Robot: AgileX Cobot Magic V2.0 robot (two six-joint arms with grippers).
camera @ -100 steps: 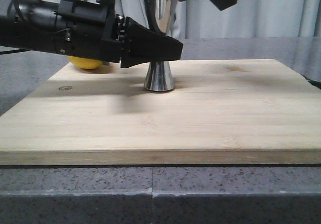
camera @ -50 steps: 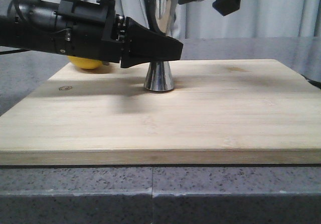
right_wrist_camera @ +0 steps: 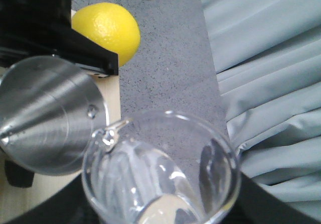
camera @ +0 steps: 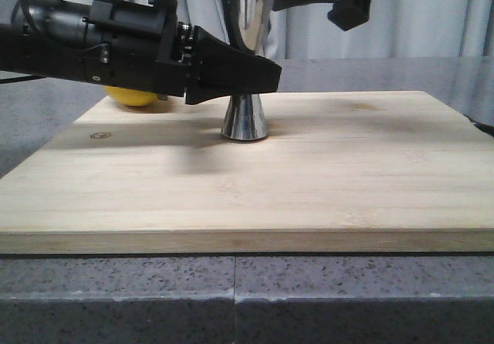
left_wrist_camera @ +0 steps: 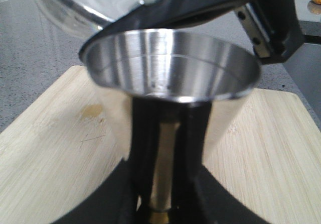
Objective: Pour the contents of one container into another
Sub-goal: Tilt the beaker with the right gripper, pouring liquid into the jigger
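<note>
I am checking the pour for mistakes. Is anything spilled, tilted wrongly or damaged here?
Nothing stands out. The steel jigger stands upright on the wooden board, held by the left gripper. The glass beaker is tipped over its mouth; no spill shows.

The jigger (camera: 245,62) was polished steel, mirror-bright outside and finely brushed inside its cup, and the beaker (right_wrist_camera: 160,176) was clear, glossy glass with wet glints at its lip. The cutting board (camera: 309,174) was pale, matt wood with fine grain, resting on a speckled grey stone-like counter (camera: 231,298). The left gripper (camera: 258,72) was matt black plastic; the lemon (right_wrist_camera: 108,30), at 10 o'clock from the jigger, had dimpled yellow skin, and the curtain (right_wrist_camera: 266,58) was soft pleated cloth.
</note>
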